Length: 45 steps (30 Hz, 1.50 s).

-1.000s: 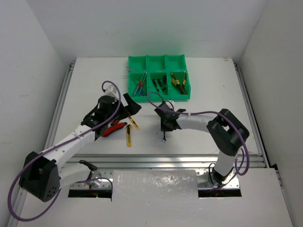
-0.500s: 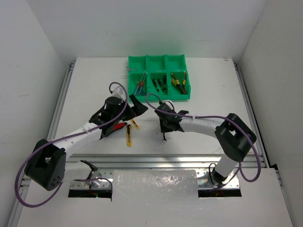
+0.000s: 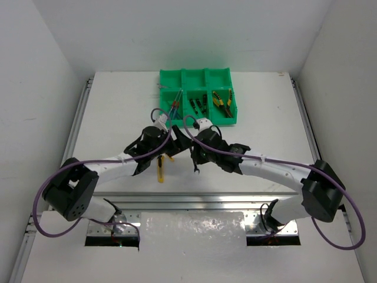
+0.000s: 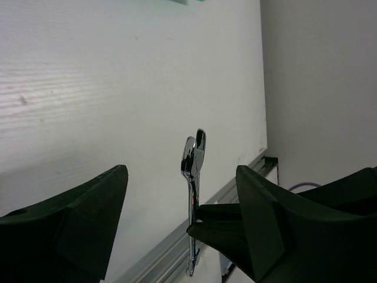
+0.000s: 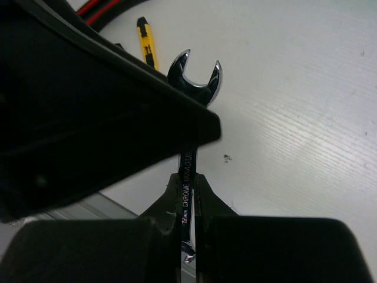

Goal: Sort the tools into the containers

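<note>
My right gripper point(image 3: 197, 158) is shut on a silver wrench point(image 5: 194, 75), gripped at mid-shaft point(image 5: 188, 183) and held above the table. My left gripper point(image 3: 178, 141) is open, and its jaws stand on either side of that wrench point(image 4: 192, 159) without touching it. In the right wrist view one left finger point(image 5: 88, 118) crosses in front of the wrench. The green tray point(image 3: 226, 74) stands behind both grippers and holds blue/red screwdrivers point(image 3: 174, 109), dark screwdrivers point(image 3: 199, 105) and yellow-handled pliers point(image 3: 222, 99). A yellow box cutter point(image 3: 160, 171) lies on the table beside the left arm.
A second yellow box cutter point(image 3: 168, 156) lies partly under the left wrist. A red-black knife point(image 5: 103, 9) shows at the top edge of the right wrist view. The metal rail point(image 3: 200, 200) runs along the table's near edge.
Both grippers have moved toward each other at the table's middle. The right gripper carried the wrench left, and the open left gripper moved right until its jaws straddle it.
</note>
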{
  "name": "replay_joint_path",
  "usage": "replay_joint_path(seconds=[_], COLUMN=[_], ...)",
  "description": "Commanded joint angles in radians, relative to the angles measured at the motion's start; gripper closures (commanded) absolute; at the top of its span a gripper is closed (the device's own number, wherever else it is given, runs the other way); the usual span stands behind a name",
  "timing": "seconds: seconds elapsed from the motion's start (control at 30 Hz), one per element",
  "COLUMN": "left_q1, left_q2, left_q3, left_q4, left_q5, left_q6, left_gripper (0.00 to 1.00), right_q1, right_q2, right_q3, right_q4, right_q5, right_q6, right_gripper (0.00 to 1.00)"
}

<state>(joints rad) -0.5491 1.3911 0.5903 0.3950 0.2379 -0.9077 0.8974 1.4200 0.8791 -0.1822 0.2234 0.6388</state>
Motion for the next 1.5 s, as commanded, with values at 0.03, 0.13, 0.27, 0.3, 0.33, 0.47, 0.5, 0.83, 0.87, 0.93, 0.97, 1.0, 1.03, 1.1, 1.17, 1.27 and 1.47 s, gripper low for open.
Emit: replay_joint_path(seconds=[0.03,0.13,0.27,0.3,0.33,0.47,0.5,0.83,0.87,0.93,0.97,1.0,1.03,1.1,1.17,1.27,1.47], left_q1=[-0.043,-0.054,-0.063,-0.063,-0.063,-0.034,-0.011,0.319,0.333,0.337,0.344,0.350,0.368,0.377,0.379,0.377,0.351], left_q2=[0.040,0.065,0.082,0.089,0.089,0.092,0.097,0.551,0.607,0.704,0.795,0.840,0.924,0.979,1.011,1.059,1.140], left_q3=[0.046,0.057,0.062,0.075,0.088,0.239,0.273,1.118,1.208,1.410,1.484,1.550,1.673,1.724,1.685,1.637,1.628], left_q4=[0.114,0.122,0.151,0.148,0.137,-0.115,-0.116,-0.438,-0.461,-0.456,-0.462,-0.470,-0.470,-0.361,-0.257,-0.108,-0.007], left_q5=[0.026,0.031,0.052,0.057,0.055,-0.118,-0.118,-0.308,-0.342,-0.419,-0.458,-0.485,-0.482,-0.465,-0.457,-0.442,-0.497], left_q6=[-0.033,-0.037,-0.043,-0.039,-0.028,0.143,0.144,0.357,0.377,0.449,0.463,0.467,0.461,0.441,0.440,0.408,0.348], left_gripper=[0.35,0.52,0.88,1.00,1.00,1.00,1.00,1.00,1.00,1.00,1.00,1.00,1.00,1.00,1.00,1.00,0.98], right_q1=[0.026,0.032,0.032,0.032,0.032,0.028,0.028,-0.051,-0.051,-0.052,-0.052,-0.057,-0.058,-0.061,-0.061,-0.061,-0.061], right_q2=[-0.042,-0.056,-0.069,-0.069,-0.070,-0.111,-0.127,-0.342,-0.364,-0.385,-0.394,-0.407,-0.415,-0.421,-0.426,-0.425,-0.417], right_q3=[0.006,-0.002,-0.002,0.003,0.011,0.023,0.024,0.008,-0.003,-0.017,-0.025,-0.029,-0.032,-0.038,-0.048,-0.049,-0.066], right_q4=[0.073,0.090,0.115,0.113,0.102,-0.026,-0.063,-0.301,-0.310,-0.309,-0.316,-0.316,-0.316,-0.312,-0.289,-0.275,-0.241], right_q5=[-0.025,-0.024,-0.030,-0.030,-0.022,0.087,0.088,0.205,0.205,0.208,0.218,0.228,0.229,0.226,0.209,0.203,0.183], right_q6=[-0.027,-0.027,-0.025,-0.027,-0.027,0.016,0.016,-0.046,-0.053,-0.086,-0.093,-0.103,-0.125,-0.142,-0.154,-0.175,-0.189], right_gripper=[1.00,1.00,1.00,1.00,1.00,0.13,0.06,0.02,0.02,0.01,0.01,0.01,0.01,0.01,0.01,0.01,0.01])
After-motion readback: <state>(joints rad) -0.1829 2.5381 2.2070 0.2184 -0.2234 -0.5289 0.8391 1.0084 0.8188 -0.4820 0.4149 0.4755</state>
